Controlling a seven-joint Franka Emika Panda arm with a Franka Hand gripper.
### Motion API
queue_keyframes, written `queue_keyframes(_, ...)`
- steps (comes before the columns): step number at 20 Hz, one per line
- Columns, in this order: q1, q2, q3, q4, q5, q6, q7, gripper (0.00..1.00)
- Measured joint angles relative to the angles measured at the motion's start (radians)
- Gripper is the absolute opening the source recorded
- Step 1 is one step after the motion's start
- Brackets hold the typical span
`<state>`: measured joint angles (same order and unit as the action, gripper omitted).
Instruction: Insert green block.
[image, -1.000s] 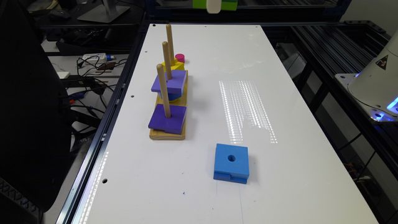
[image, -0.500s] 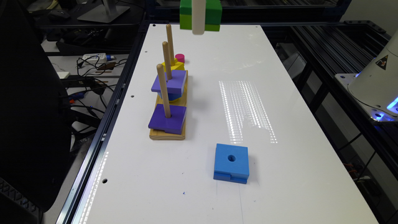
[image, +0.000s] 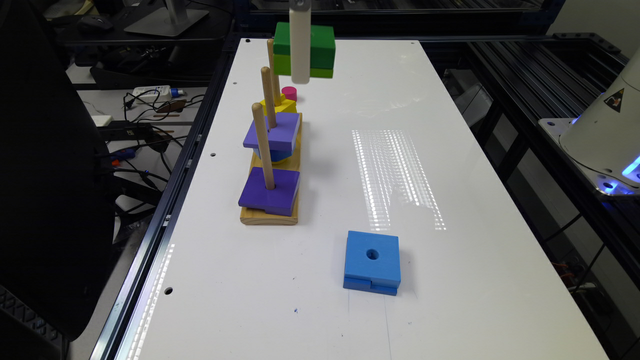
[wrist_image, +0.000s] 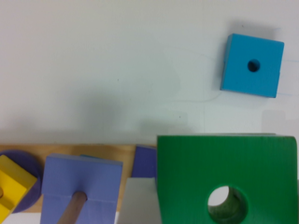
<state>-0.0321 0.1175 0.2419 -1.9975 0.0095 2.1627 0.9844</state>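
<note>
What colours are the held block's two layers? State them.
The green block: dark green over lime green, clearest in the exterior view.

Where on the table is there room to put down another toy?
There is lots of bare white table on the exterior view's right of the wooden peg board, beyond the blue square block. It is crowded along the pegs, where the purple blocks sit.

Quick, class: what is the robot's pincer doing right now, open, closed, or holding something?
Pincer: closed on the green block, held in the air above the table.
</note>
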Motion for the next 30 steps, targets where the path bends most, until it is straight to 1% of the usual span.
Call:
queue_keyframes(8,-0.004,0.033,0.0,0.007,-0.0087,0.03,-0.001,0.0)
queue_keyframes(14,-0.005,0.049,-0.001,0.018,-0.0139,0.033,-0.001,0.0)
queue_keyframes(30,-0.005,0.052,-0.001,0.017,-0.0153,0.034,-0.001,0.0)
